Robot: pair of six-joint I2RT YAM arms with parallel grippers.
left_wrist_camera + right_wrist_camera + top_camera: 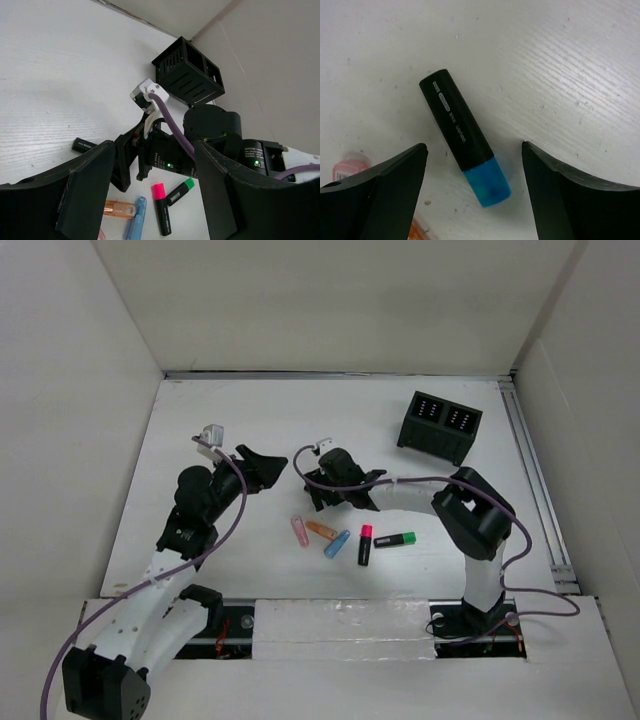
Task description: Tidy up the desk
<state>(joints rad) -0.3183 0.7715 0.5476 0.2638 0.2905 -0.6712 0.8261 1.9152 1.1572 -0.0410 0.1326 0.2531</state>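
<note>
In the top view the right gripper [316, 489] covers the blue-capped marker [464, 138]. From the left wrist only its black end shows. From the right wrist its print is too small to read, a pink marker [351, 166] sits half behind a finger [372, 195], and an orange marker [418, 231] is cut by the bottom edge.

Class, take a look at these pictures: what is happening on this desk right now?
Two robot arms work over a white desk. The right pincer hangs open over a black highlighter with a blue cap, not gripping it. The left pincer is open and empty nearby. Five other markers lie loose in a cluster; the black two-compartment box stands apart, far right.
</note>
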